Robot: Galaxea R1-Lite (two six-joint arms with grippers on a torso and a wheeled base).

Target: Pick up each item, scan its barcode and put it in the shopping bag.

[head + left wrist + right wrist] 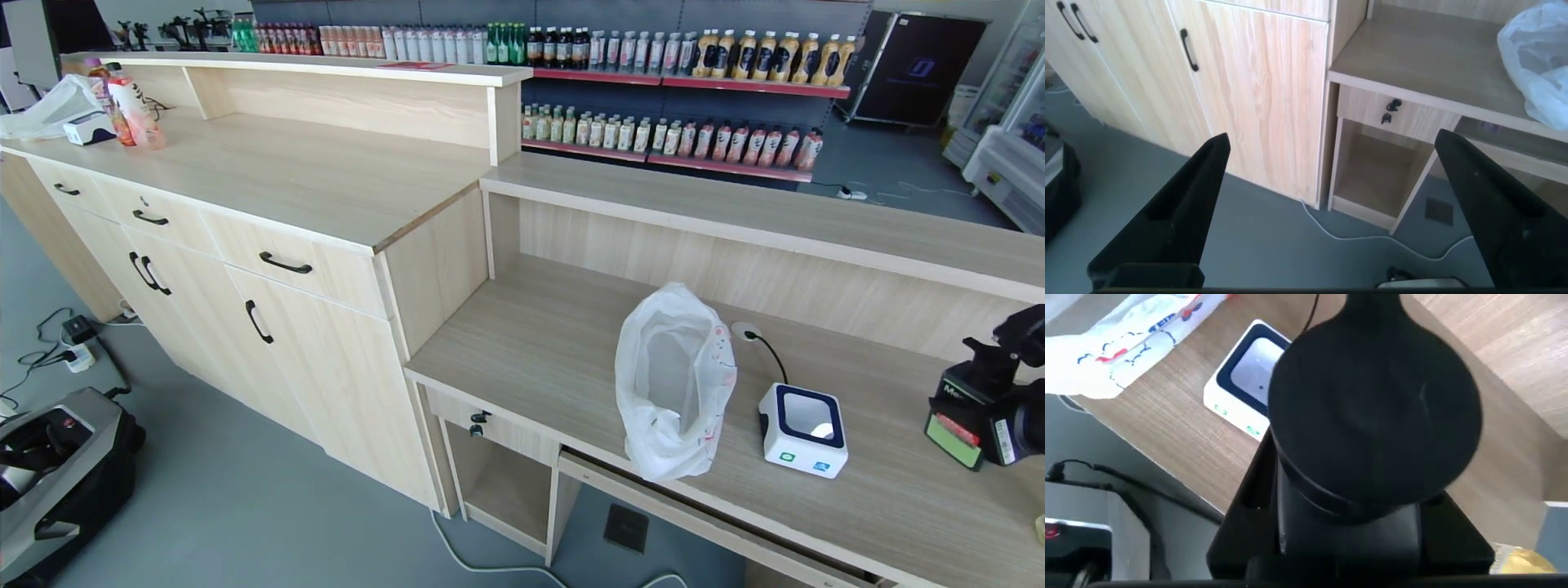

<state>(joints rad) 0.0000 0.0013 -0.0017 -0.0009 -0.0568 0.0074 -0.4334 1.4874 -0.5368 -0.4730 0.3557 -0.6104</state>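
**Item held near the scanner**

Item is black with a green label. The right gripper is clamped on it. It hangs over the right end of the desk. It is near the scanner but not touching it. From the right wrist, the item's round black top is close up. The scanner and the bag lie past it.

The scanner is a small white box with a dark blue rim around its window. A black cord runs from it to a hole in the desk.

The bag is white and thin. It stands open just beside the scanner, on the robot's left side. Its bottom sags a little over the front edge of the desk.

The left gripper is up high over the grey floor. Its two fingers are wide apart and hold nothing. A wooden cupboard door is in front of it. The bag is off to one side.

Far away on the high counter stand two bottles. A small box and another white bag are there too. Shelves full of drinks line the back wall.
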